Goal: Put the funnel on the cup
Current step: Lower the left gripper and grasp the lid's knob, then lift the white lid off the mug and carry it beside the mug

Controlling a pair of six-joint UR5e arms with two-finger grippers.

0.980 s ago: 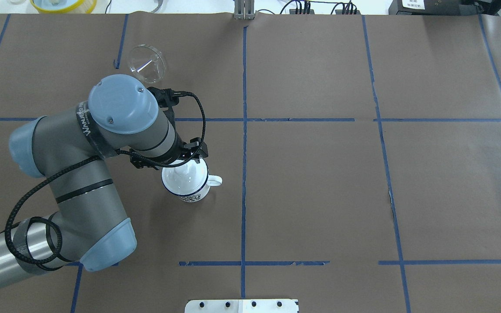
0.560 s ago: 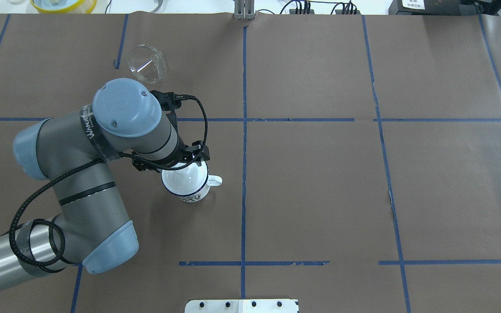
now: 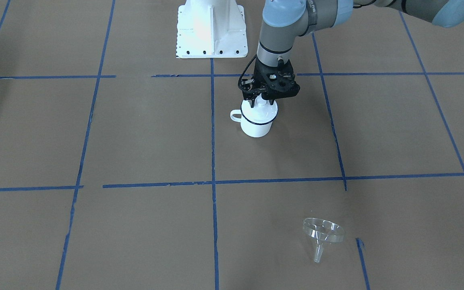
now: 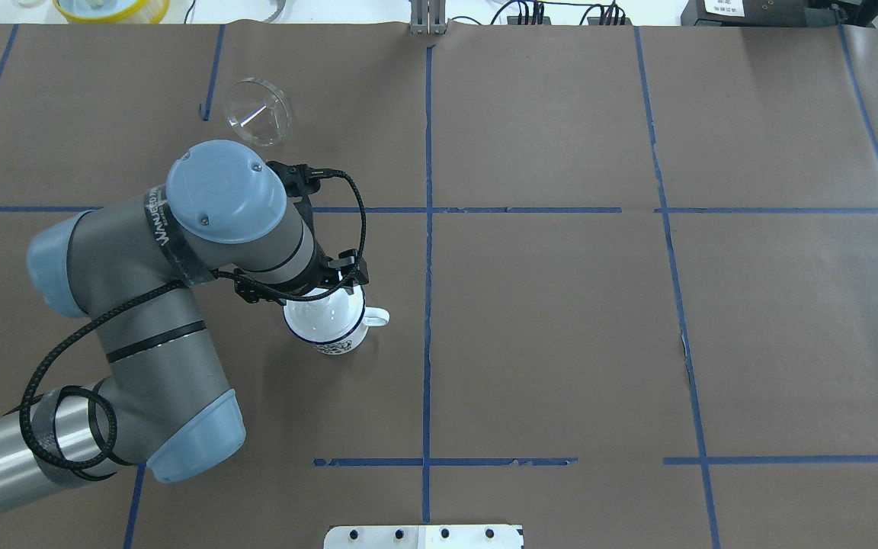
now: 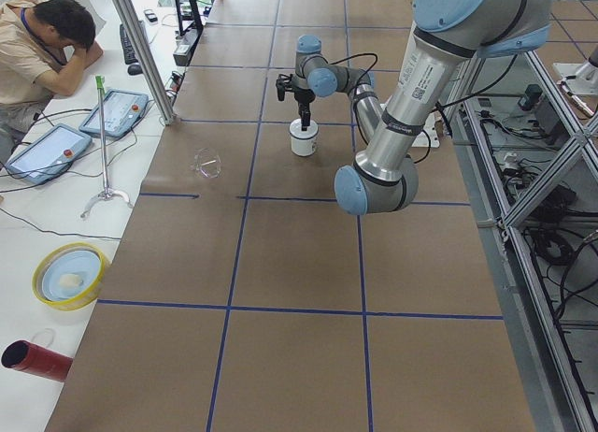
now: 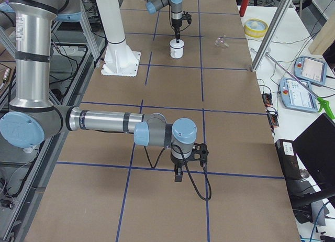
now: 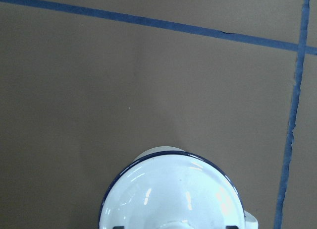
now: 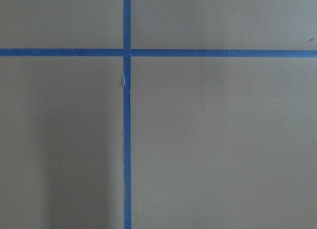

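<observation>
The cup (image 3: 257, 125) is a white mug with a dark blue rim, standing upright left of the table's centre line (image 4: 338, 341). A white knobbed lid (image 7: 173, 189) covers its mouth. My left gripper (image 3: 261, 105) hangs straight over the cup with a finger on each side of the lid's knob; in the left wrist view the fingertips stand apart from it, but it is closing. The clear funnel (image 3: 322, 233) lies tilted on the table, far from the cup on the operators' side (image 4: 257, 112). My right gripper (image 6: 178, 177) hovers low over bare table; it is open.
The white robot base (image 3: 211, 30) stands behind the cup. A yellow-rimmed bowl (image 5: 70, 275) and a red cylinder (image 5: 35, 359) lie off the paper on the white side bench. An operator (image 5: 42, 39) sits at that bench with tablets.
My left arm's wrist and elbow have shifted slightly right and toward the cup. The cup, lid and funnel have not moved.
</observation>
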